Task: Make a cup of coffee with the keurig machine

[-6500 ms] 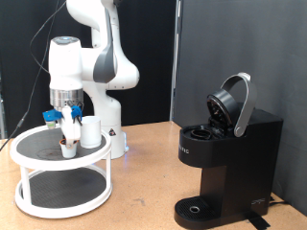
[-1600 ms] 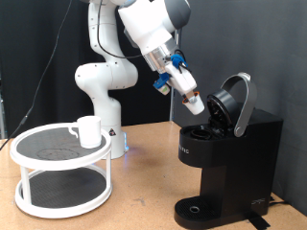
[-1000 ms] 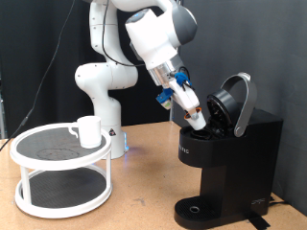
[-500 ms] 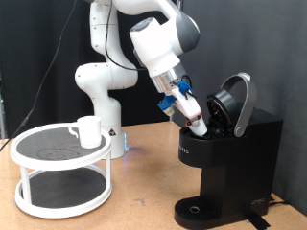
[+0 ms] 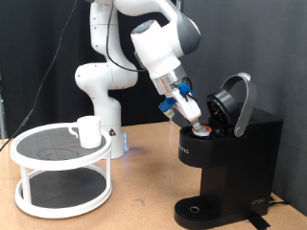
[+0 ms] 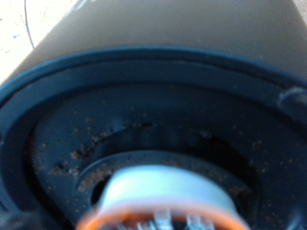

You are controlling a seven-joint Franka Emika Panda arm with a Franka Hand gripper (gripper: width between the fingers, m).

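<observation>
The black keurig machine (image 5: pixel 230 165) stands at the exterior view's right with its rounded lid (image 5: pixel 236 103) hinged up. My gripper (image 5: pixel 195 117) is opening to release a small white coffee pod (image 5: pixel 200 125) at the open pod chamber. In the wrist view the pod (image 6: pixel 163 196) is close in front, and the round black chamber (image 6: pixel 115 144), speckled with coffee grounds, lies right behind it. The white cup (image 5: pixel 89 131) stands on the top tier of the white round tray stand (image 5: pixel 38 153) at the exterior view's left, far from the gripper.
The robot's white base (image 5: pixel 101 86) stands behind the tray stand. The machine's round drip tray (image 5: pixel 199 209) sits low at its front with nothing on it. A wooden tabletop (image 5: pixel 144 177) lies between stand and machine.
My gripper has carried the pod from the tray stand across to the machine and has lowered it steadily towards the open chamber. The cup has stayed on the stand.
</observation>
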